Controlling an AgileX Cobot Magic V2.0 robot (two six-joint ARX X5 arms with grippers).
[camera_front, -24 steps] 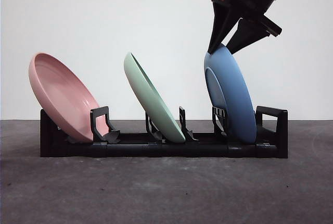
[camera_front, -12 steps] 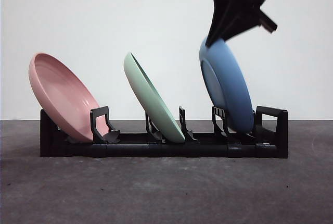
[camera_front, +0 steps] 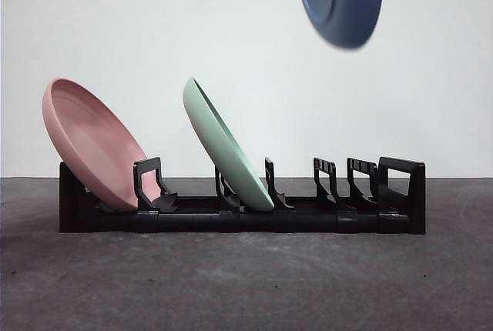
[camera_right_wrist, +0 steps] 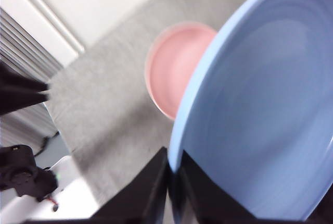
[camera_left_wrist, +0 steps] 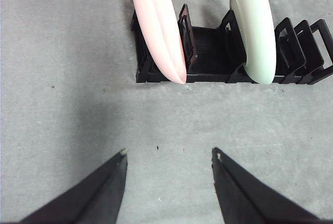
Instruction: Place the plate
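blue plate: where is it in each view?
Front: blue plate at the top edge, in the air above the rack's right slots.
Left wrist: not in it.
Right wrist: fills the right side, rim clamped in the right end effector.
Shared landmark: pink plate.

The right pincer (camera_right_wrist: 170, 174) is clamped on the rim of the blue plate (camera_right_wrist: 260, 120), jaws pressed tight on either side. The left pincer (camera_left_wrist: 169, 153) hangs above the surface (camera_left_wrist: 62, 104) with its jaws spread wide, holding nothing.
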